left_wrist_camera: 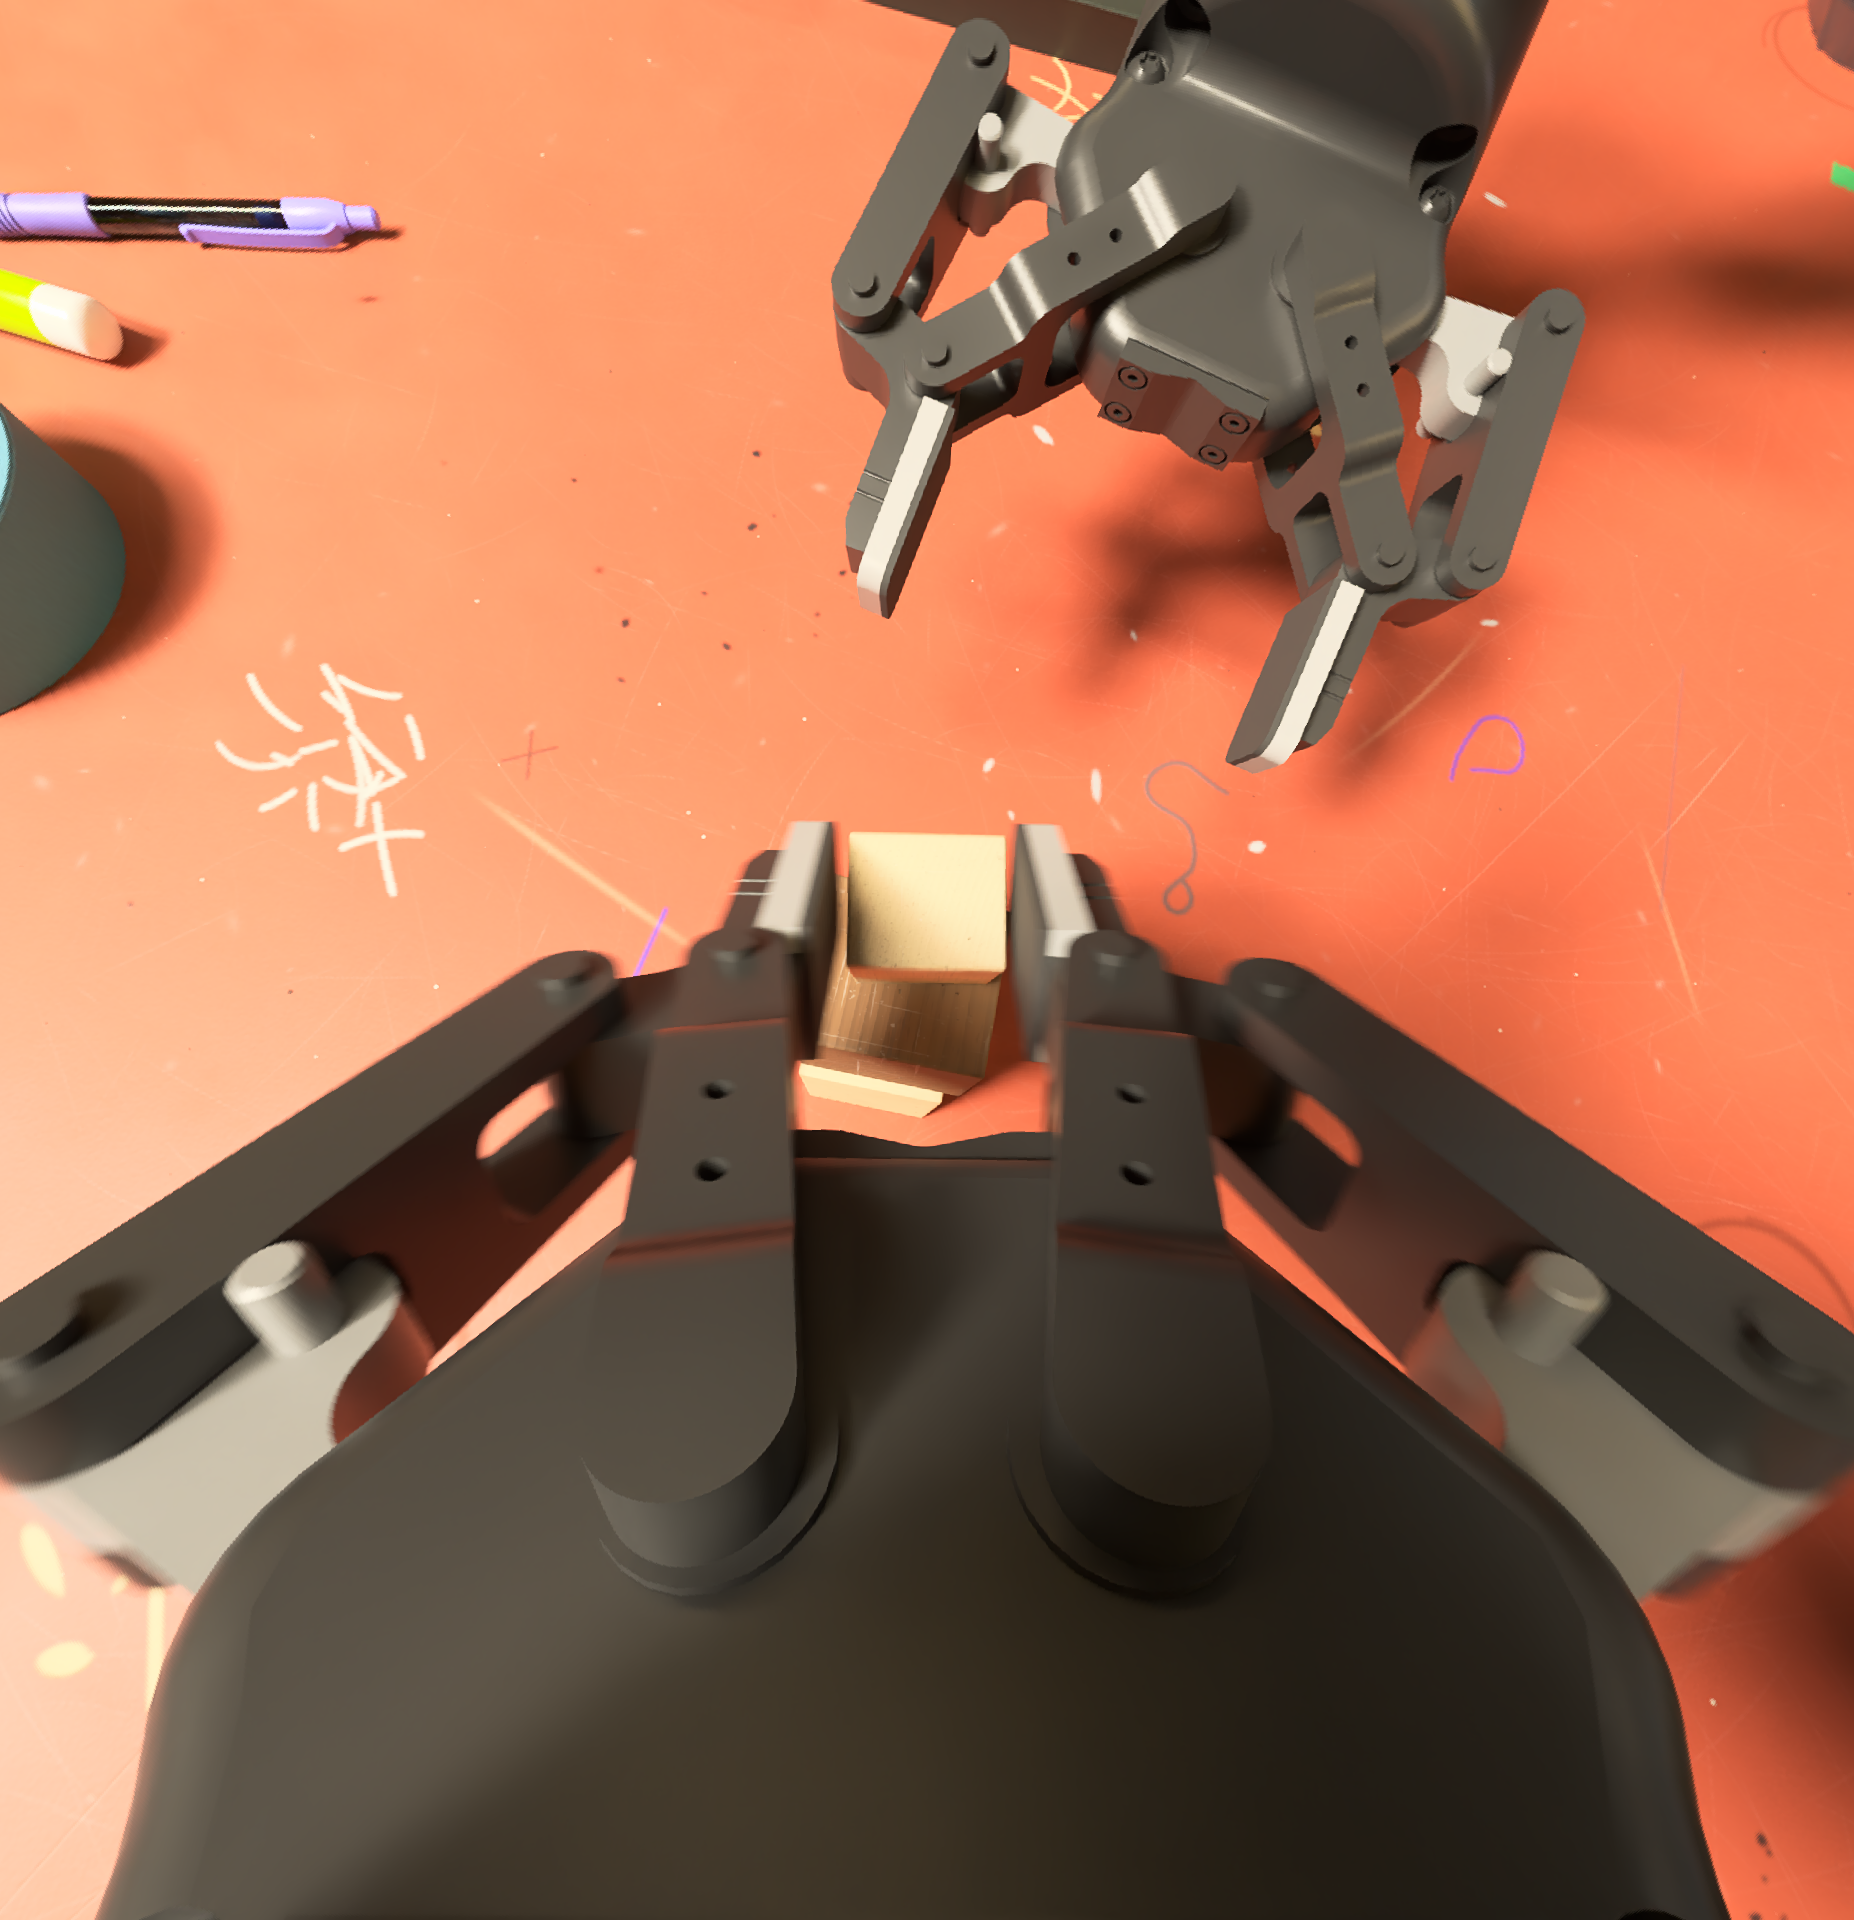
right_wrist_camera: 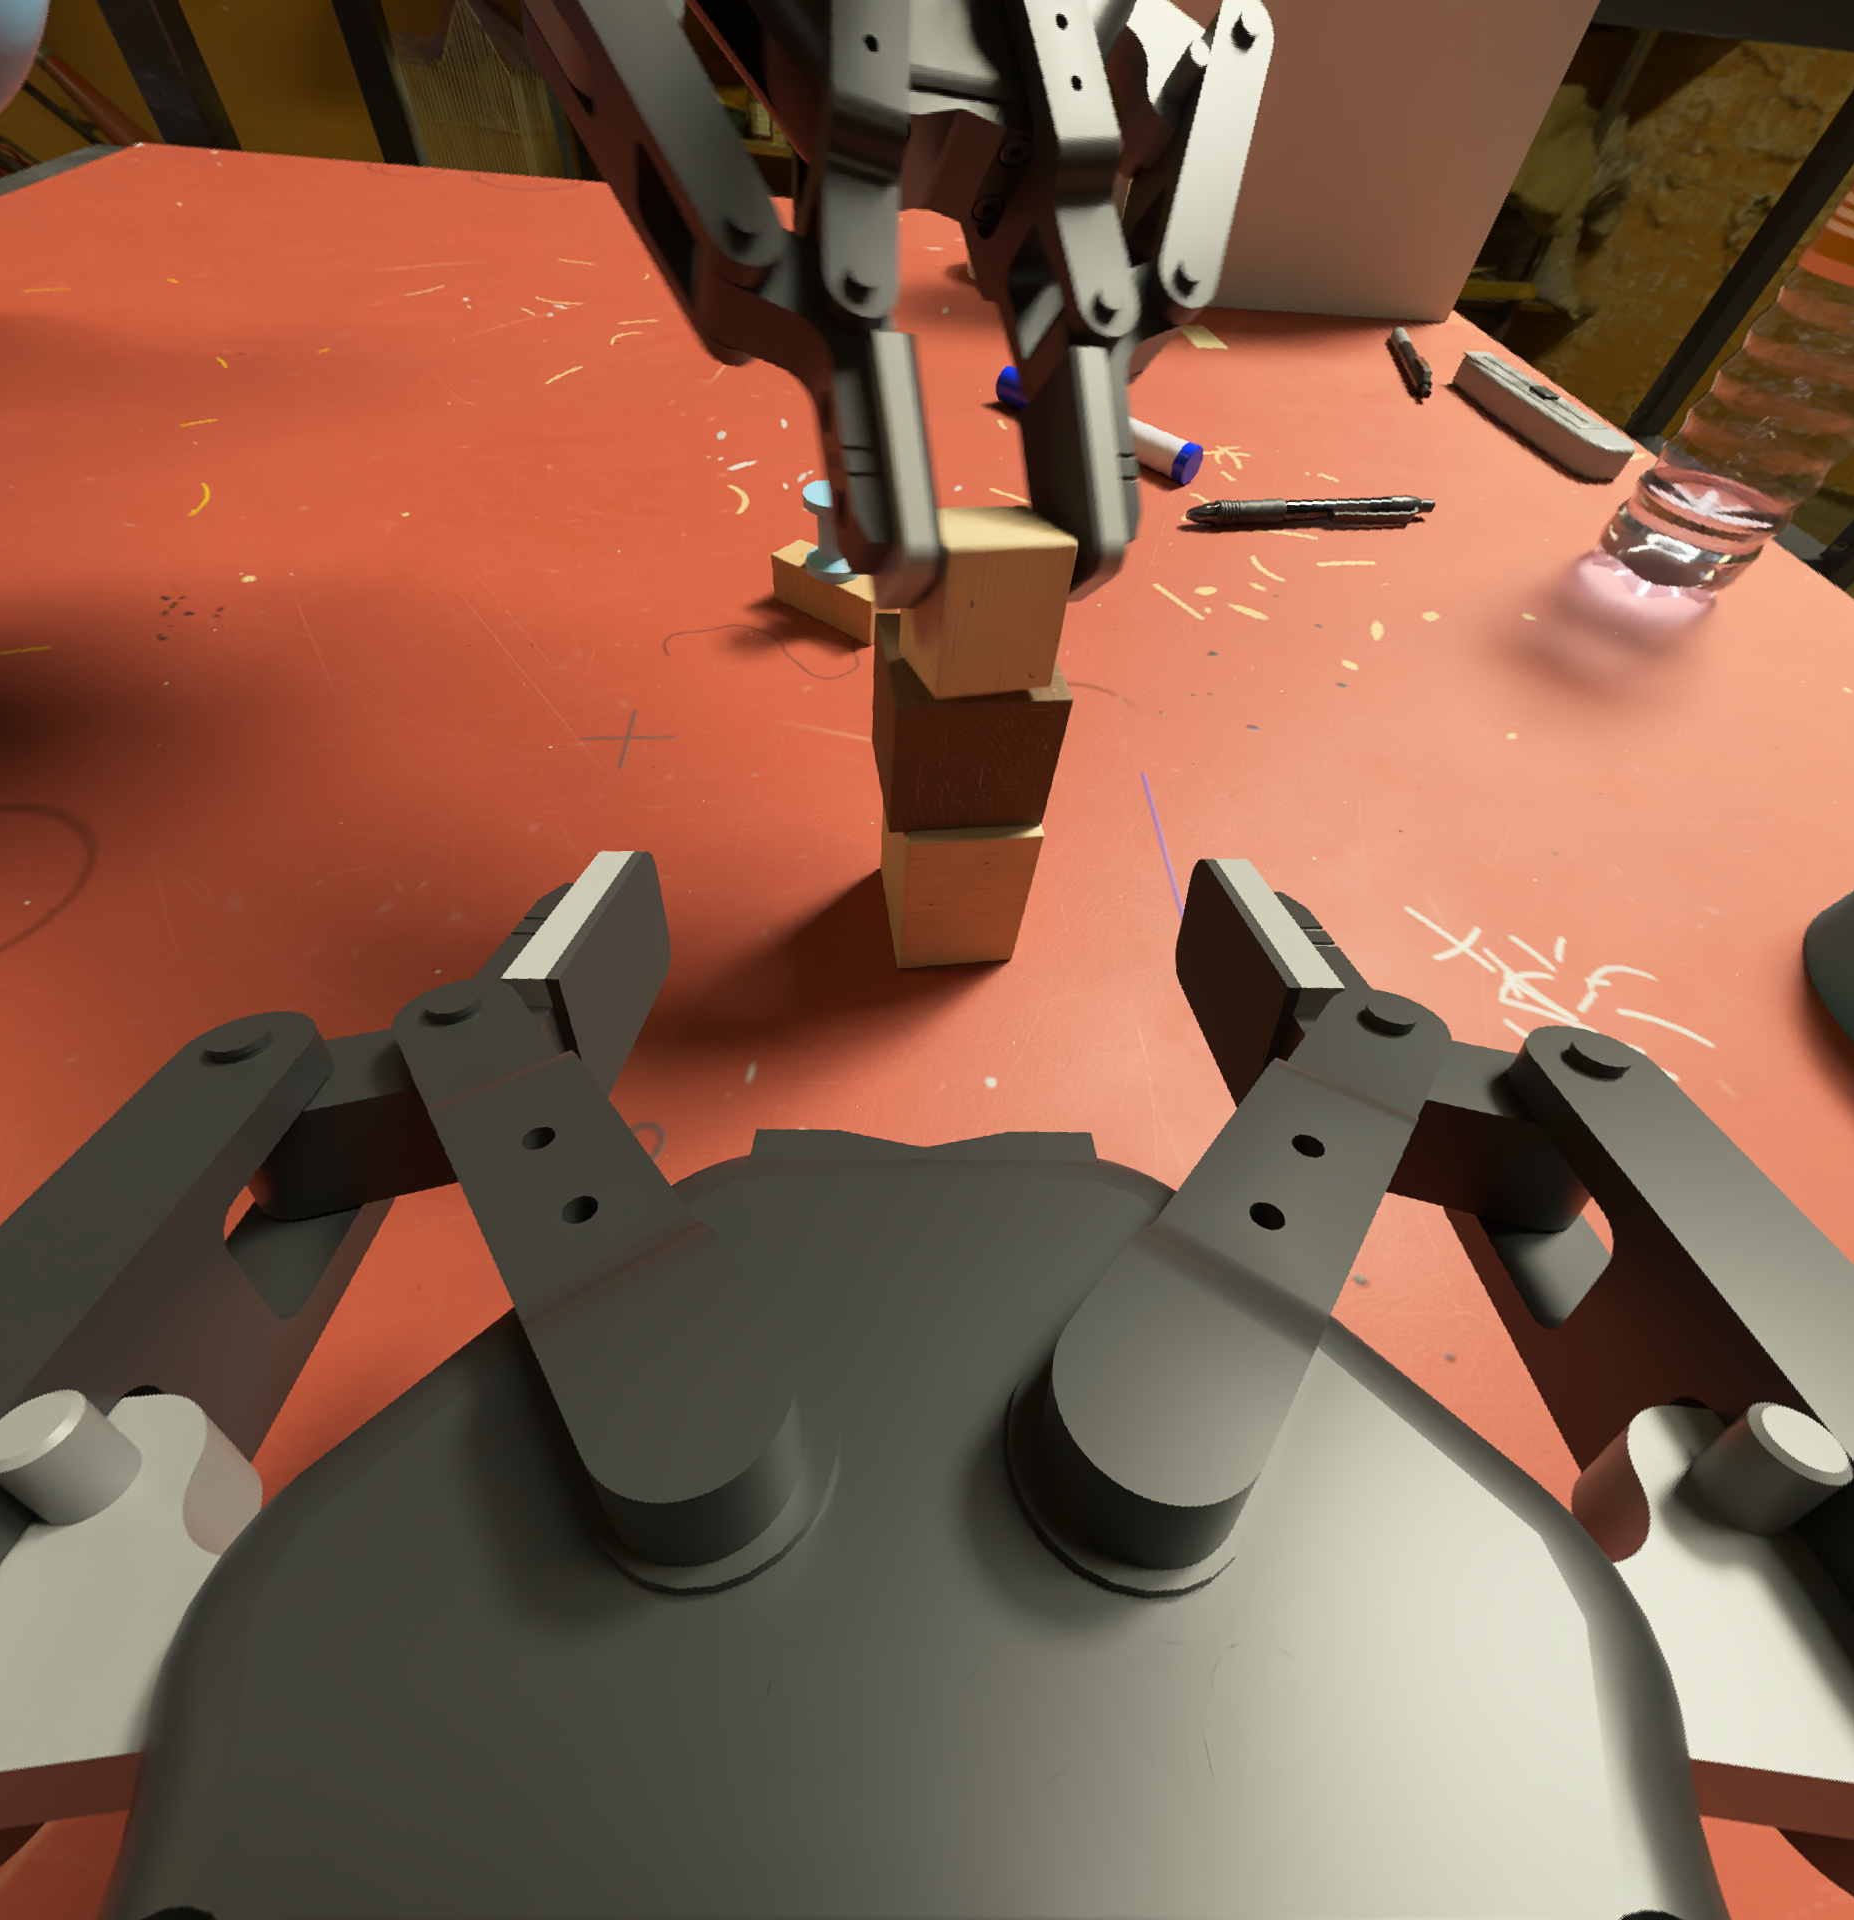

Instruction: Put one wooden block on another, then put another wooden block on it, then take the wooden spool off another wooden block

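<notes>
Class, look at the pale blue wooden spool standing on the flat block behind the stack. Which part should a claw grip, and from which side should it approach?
Grip the wooden spool by its narrow waist between the two wider flanges, coming down from above. It stands upright on the flat block, and the flanges would likely stop it slipping. Approach on the side away from the stack, where the left claw crowds it; the right claw is open.

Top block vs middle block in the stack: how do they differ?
The top block is pale wood; the middle block is dark brown. The top block is loose between the left claw's fingers; nothing grips the middle block. The top block sits tilted and twisted, overhanging an edge; the middle block sits nearly square on the pale bottom block. Both are wooden cubes of similar size.
</notes>
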Robot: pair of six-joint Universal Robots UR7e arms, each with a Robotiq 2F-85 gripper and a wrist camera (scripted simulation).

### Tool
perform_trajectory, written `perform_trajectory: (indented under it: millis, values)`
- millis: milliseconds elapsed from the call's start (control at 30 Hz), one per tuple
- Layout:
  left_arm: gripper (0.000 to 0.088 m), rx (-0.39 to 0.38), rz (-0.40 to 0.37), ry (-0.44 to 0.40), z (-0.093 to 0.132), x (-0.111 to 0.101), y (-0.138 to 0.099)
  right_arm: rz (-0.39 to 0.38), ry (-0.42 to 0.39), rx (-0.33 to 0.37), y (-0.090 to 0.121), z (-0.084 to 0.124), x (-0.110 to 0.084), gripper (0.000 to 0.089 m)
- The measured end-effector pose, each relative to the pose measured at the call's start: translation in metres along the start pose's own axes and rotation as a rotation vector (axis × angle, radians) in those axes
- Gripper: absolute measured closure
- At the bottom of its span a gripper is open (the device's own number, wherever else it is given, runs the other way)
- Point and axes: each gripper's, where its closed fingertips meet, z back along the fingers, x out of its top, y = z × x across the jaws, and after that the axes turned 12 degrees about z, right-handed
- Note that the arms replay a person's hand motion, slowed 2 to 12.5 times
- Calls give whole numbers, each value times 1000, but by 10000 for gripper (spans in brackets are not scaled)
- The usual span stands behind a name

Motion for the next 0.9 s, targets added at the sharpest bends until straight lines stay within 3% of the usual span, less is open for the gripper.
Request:
perform_trajectory:
  millis: [33, 67, 167, 400, 533, 700, 900]
  values:
    - [452, 1, 3, -3, 0, 0, 0, 0, 0, 0, 0, 0, 0, 51]
    - [361, 3, 5, -6, 0, -1, 1, 0, 1, 0, 0, 0, 0, 49]
    - [335, 8, 14, -17, 3, -2, 1, -1, 0, 2, 0, 0, 0, 47]
    - [159, 86, 47, -61, 23, -9, 9, -1, 2, 2, 1, -1, -1, 41]
    - [145, 165, 73, -84, 46, -26, 17, -2, -3, -4, -1, 1, 0, 41]
    - [179, 275, 138, -91, 75, -63, 33, -5, -15, -13, -2, 2, 3, 49]
    - [206, 323, 271, -101, 92, -111, 45, -6, -11, -2, -1, 0, 2, 52]
